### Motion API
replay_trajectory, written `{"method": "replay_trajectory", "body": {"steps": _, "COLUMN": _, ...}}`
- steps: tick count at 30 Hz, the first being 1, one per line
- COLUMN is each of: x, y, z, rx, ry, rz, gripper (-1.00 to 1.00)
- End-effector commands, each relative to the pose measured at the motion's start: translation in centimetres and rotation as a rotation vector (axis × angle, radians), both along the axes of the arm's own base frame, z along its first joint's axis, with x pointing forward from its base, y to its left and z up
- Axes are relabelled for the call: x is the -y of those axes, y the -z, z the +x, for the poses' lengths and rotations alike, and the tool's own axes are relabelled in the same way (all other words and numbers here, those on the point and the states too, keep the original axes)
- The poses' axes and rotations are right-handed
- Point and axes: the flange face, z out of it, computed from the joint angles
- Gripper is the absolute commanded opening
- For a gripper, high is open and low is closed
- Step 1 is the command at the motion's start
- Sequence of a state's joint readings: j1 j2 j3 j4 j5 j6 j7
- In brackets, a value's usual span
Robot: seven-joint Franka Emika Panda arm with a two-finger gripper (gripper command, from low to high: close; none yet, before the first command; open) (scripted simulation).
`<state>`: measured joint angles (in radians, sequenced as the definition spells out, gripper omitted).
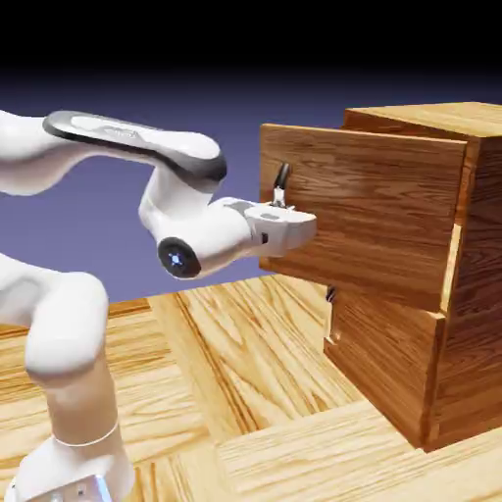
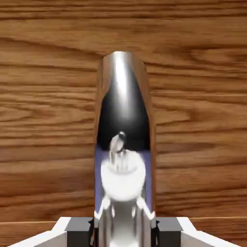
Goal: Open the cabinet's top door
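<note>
From the exterior view, the cabinet (image 1: 431,284) stands at the right on the wood-grain desk (image 1: 245,392), and its top door (image 1: 363,211) is swung out from the front, its free edge pointing toward the arm while the far edge stays against the cabinet's body. The lower panel (image 1: 382,363) sits flush and shut beneath it. The white arm (image 1: 59,324) rises from the lower left, bends over, and brings its tool (image 1: 281,208) level against the door's free edge. There the dark handle (image 1: 281,181) sticks up just above the white hand (only its upper end shows; the rest is hidden behind the hand). The tool looks clamped onto that handle, with no gap to be seen between its jaws.

In the hand view, the door's wood grain fills the whole picture, running side to side. Down the middle stands the handle (image 2: 124,125), shiny dark metal with a rounded top, mirroring the hand itself as a pale shape in its lower half. The tool (image 2: 123,226) sits at the bottom edge, its grey fingertips (image 2: 79,231) pressed right up against either side of the handle, closed on it.
</note>
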<state>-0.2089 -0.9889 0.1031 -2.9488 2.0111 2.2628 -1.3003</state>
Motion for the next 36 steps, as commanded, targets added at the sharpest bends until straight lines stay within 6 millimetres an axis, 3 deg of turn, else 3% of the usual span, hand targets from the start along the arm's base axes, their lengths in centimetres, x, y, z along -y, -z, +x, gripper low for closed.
{"method": "replay_trajectory", "body": {"steps": 1, "x": 0.5, "y": 0.0, "z": -0.3, "rx": 0.001, "ry": -0.017, "rz": -0.001, "gripper": -1.00}}
{"method": "replay_trajectory", "body": {"steps": 12, "x": 7.0, "y": 0.0, "z": -2.8, "rx": 0.001, "ry": -0.227, "rz": -0.001, "gripper": -1.00}}
{"method": "replay_trajectory", "body": {"steps": 20, "x": 13.8, "y": 0.0, "z": -3.9, "rx": 0.001, "ry": -0.436, "rz": -0.001, "gripper": -1.00}}
{"method": "replay_trajectory", "body": {"steps": 29, "x": 21.7, "y": 0.0, "z": -3.4, "rx": 0.001, "ry": -0.676, "rz": -0.001, "gripper": -1.00}}
{"method": "replay_trajectory", "body": {"steps": 36, "x": 26.1, "y": 0.0, "z": -2.3, "rx": 0.001, "ry": -0.812, "rz": -0.001, "gripper": -1.00}}
